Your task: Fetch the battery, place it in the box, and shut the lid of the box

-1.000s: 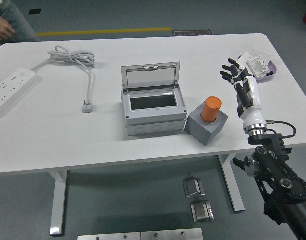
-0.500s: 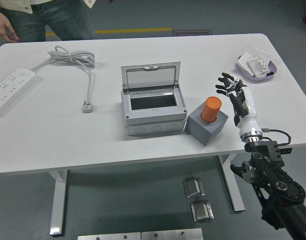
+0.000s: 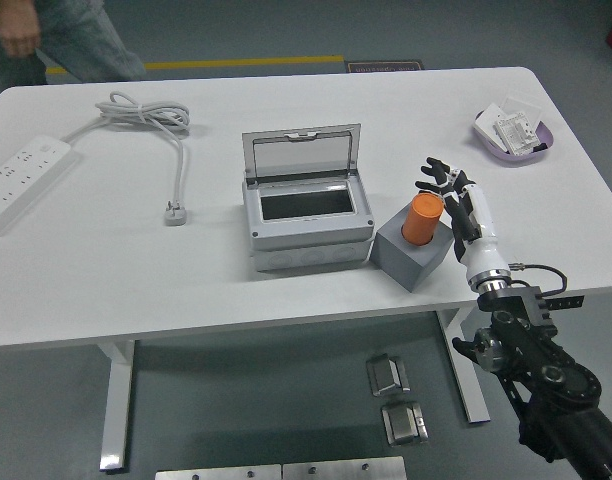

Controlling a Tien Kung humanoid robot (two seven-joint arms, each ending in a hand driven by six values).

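Note:
An orange cylindrical battery [image 3: 422,219] stands upright in a grey block holder [image 3: 413,252] right of the box. The grey box [image 3: 308,222] sits mid-table with its clear lid [image 3: 301,152] raised at the back, the inside dark. My right hand [image 3: 446,186] hovers just right of the battery top, fingers spread and holding nothing. Whether a fingertip touches the battery is unclear. The left arm does not show.
A white power strip [image 3: 18,182] with coiled cable and plug [image 3: 174,211] lies at the left. A purple dish [image 3: 514,133] of small parts sits far right. A person stands beyond the far-left corner, one hand [image 3: 18,37] hanging by the table edge.
My right hand has moved down to right beside the battery. The person at the far side has shifted.

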